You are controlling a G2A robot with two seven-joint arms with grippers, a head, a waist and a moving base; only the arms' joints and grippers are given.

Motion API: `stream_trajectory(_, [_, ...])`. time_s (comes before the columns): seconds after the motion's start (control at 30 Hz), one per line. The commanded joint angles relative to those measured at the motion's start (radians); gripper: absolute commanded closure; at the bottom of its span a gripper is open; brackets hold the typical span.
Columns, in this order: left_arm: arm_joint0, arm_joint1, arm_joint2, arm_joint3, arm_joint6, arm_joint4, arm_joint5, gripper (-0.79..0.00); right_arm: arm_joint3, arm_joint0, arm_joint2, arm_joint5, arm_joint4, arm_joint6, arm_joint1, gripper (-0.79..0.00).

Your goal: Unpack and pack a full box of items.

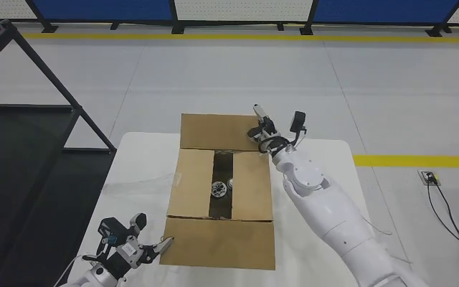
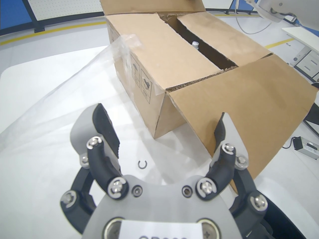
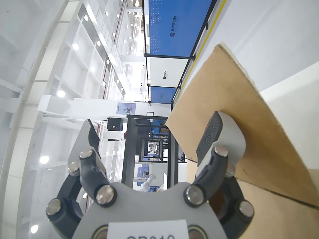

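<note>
A brown cardboard box (image 1: 190, 183) stands mid-table with its two side flaps nearly shut, leaving a dark slot where a round white item (image 1: 219, 188) and a white bottle cap (image 2: 195, 43) show. The far flap (image 1: 215, 130) stands up and the near flap (image 2: 249, 105) hangs outward. My right gripper (image 1: 254, 123) is open at the far flap's right corner, one pad (image 3: 210, 133) resting against the flap's face (image 3: 261, 135). My left gripper (image 2: 163, 128) is open and holds nothing, low over the table by the box's near left corner (image 2: 159, 120).
A clear plastic sheet (image 2: 74, 88) lies on the white table (image 1: 136, 165) left of the box. A small C-shaped metal ring (image 2: 141, 164) lies on the table between my left fingers. A dark frame (image 1: 43, 143) stands left of the table.
</note>
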Motion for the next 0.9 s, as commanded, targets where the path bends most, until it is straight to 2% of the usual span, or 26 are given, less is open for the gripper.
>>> stream_trajectory(0.0, [0.0, 0.001, 0.001, 0.003, -0.001, -0.001, -0.001, -0.785, 0.039, 0.016, -0.007, 0.003, -0.003, -0.001, -0.012, -0.785])
stream_trajectory(0.3, [-0.018, 0.003, 0.017, 0.019, -0.02, 0.014, 0.012, -0.785, 0.173, 0.073, -0.044, 0.032, -0.06, -0.033, -0.062, -0.785])
stream_trajectory(0.57, [-0.054, 0.003, 0.054, 0.066, -0.026, 0.033, 0.042, -0.785, 0.256, 0.109, -0.055, 0.057, -0.106, -0.018, -0.094, -0.785])
stream_trajectory(0.87, [-0.055, 0.003, 0.076, 0.076, -0.022, 0.044, 0.047, -0.785, 0.329, 0.146, -0.058, 0.11, -0.151, 0.021, -0.121, -0.785])
